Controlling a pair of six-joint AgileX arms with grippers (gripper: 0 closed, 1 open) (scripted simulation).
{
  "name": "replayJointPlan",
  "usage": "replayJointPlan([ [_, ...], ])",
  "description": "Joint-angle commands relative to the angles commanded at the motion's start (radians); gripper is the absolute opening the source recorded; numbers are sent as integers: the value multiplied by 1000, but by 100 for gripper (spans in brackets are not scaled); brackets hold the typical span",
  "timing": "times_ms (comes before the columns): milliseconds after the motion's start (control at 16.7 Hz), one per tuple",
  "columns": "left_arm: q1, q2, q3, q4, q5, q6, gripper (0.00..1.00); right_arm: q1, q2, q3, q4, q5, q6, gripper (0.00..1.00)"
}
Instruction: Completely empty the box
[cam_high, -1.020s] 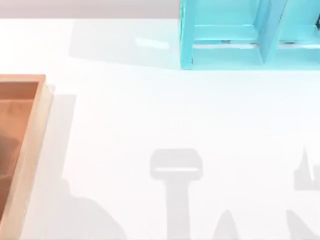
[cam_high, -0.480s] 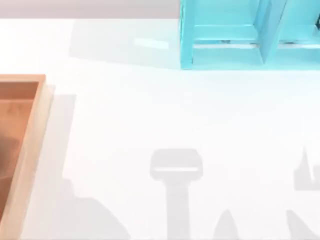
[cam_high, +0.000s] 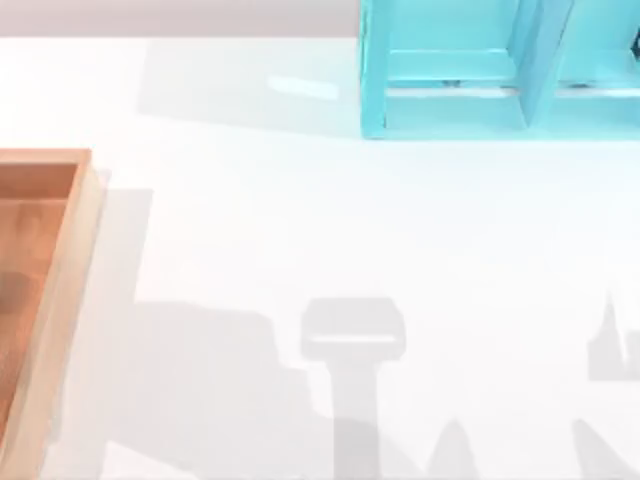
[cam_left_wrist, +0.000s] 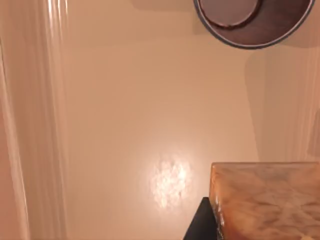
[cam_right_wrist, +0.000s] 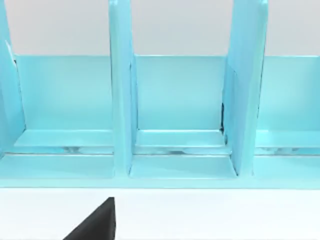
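The box (cam_high: 72, 240) lies at the table's left edge, its tan rim and orange-brown floor partly cut off by the top view's border. In the left wrist view I look down on the box floor (cam_left_wrist: 150, 110). On it rests a round dark dish (cam_left_wrist: 252, 22) with a blue-grey rim. A marbled tan wooden block (cam_left_wrist: 267, 200) lies close to the camera. A dark part of my left gripper (cam_left_wrist: 200, 226) sits right against that block. A dark part of my right gripper (cam_right_wrist: 95, 224) hovers over the white table in front of the shelf cabinet.
A turquoise shelf cabinet (cam_high: 480, 70) stands at the back right, its open compartments (cam_right_wrist: 180, 105) facing my right wrist camera. Grey arm shadows fall across the white table (cam_high: 300, 220) near its front edge.
The shadow at the table's front left has spread to the right and grown larger. The dark patch on the box floor has shrunk. The right side is unchanged.
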Motion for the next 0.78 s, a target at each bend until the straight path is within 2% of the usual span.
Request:
replayJointPlan([
  [300, 49, -2, 65, -181, 9, 32, 0, 0, 0, 0, 0, 0, 0, 100],
  [780, 20, 36, 103, -208, 16, 13, 0, 0, 0, 0, 0, 0, 0, 100],
])
